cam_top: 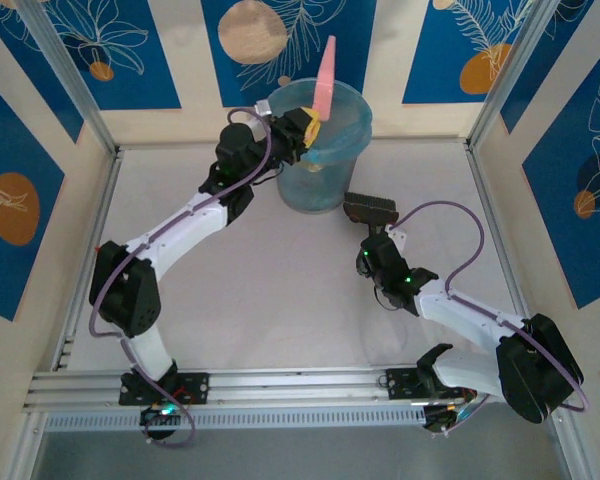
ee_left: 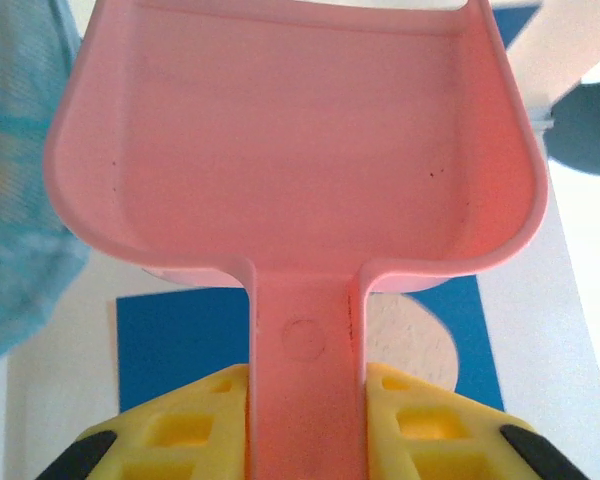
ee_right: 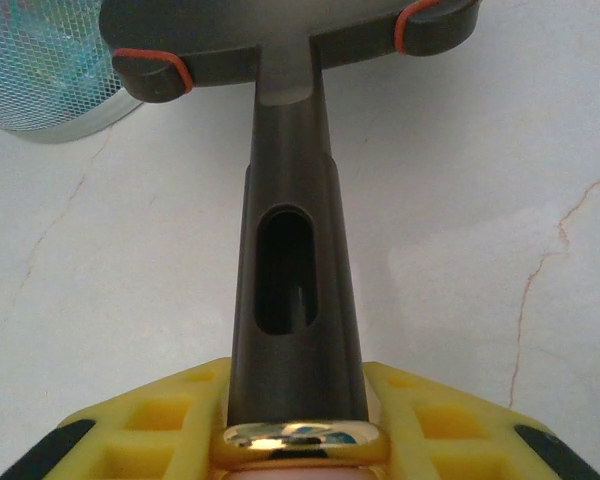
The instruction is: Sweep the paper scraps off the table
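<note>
In the upper centre of the top view, the left jaws are closed on the handle of the pink dustpan (cam_top: 325,75), which stands upright over the blue bin (cam_top: 330,150). At centre right, the right jaws grip the dark brush (cam_top: 370,208) over the pale bench (cam_top: 270,290), beside the bin. Blurred coloured bits behind the bin wall are perhaps paper scraps (ee_right: 25,20)

Left arm (cam_top: 180,225) stretches far out from its base, elbow bent, and the left claw (cam_top: 305,125) is clamped tight on the dustpan (ee_left: 300,150) handle, yellow fingers (ee_left: 180,430) on either side. Right arm (cam_top: 470,315) folds back and reaches inward, right claw (cam_top: 380,245) squeezing the brush (ee_right: 295,250) handle, pointing ahead.
</note>
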